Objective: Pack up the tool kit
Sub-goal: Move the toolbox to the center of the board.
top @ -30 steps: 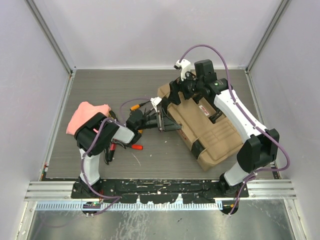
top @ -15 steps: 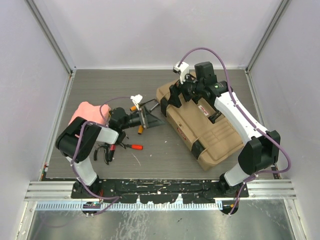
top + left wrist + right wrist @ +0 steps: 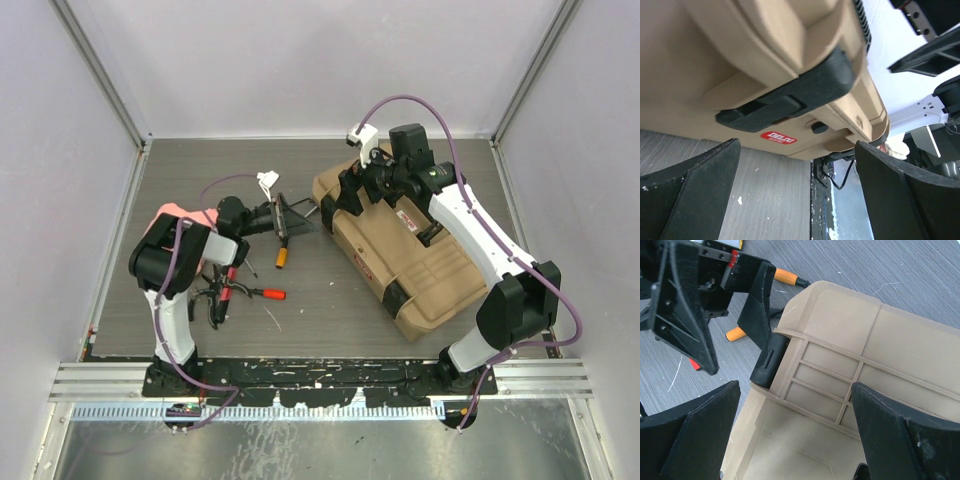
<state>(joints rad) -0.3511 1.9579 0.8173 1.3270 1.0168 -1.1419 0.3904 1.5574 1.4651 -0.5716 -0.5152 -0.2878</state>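
The tan ribbed case [image 3: 420, 262] lies at the right, lid down, with black latches [image 3: 782, 97] and a red label [image 3: 778, 137] on its side. My left gripper [image 3: 297, 216] is open and empty, just left of the case's left corner; in the left wrist view [image 3: 800, 200] its jaws frame that side. My right gripper [image 3: 348, 190] is open and empty above the case's far left end, over the ribbed lid [image 3: 840, 375]. An orange-handled screwdriver [image 3: 281, 258], a red-handled screwdriver [image 3: 266, 294] and dark pliers [image 3: 213, 303] lie on the table left of the case.
A pink folded cloth [image 3: 182, 222] lies at the left under my left arm. A second orange handle [image 3: 787, 276] lies by the case's far corner. Grey walls close in the table on three sides.
My left gripper has drawn back to the left and farther from the near edge, away from the case, as the arm swung round. My right gripper has barely moved.
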